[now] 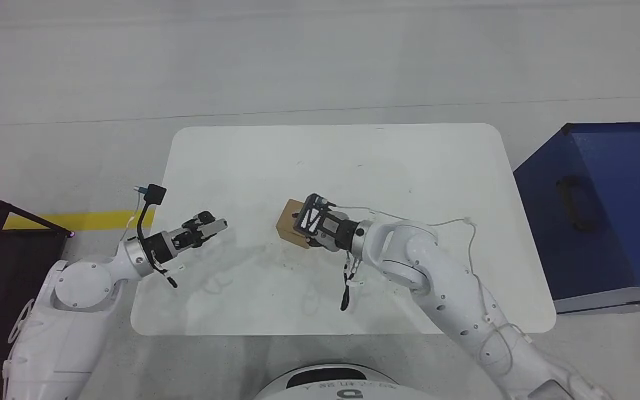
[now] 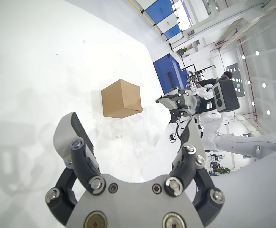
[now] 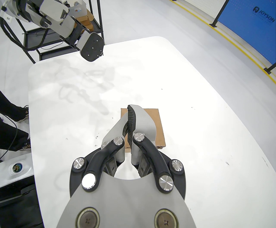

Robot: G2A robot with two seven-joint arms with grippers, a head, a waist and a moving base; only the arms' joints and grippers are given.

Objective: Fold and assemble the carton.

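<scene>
A small brown carton stands on the white table as a closed box, near the middle. From the left wrist view, the carton shows two plain sides and a flap edge slightly lifted at one corner. My right gripper hangs just over the carton's edge, shut with nothing between its pads; the carton lies partly hidden under it. The right gripper stands a short gap away from the box. My left gripper is open and well clear of the carton.
A blue cabinet stands off the table's right side. A black rack stands beyond the table's left end, behind the left arm. Bare table surface surrounds the carton on all sides.
</scene>
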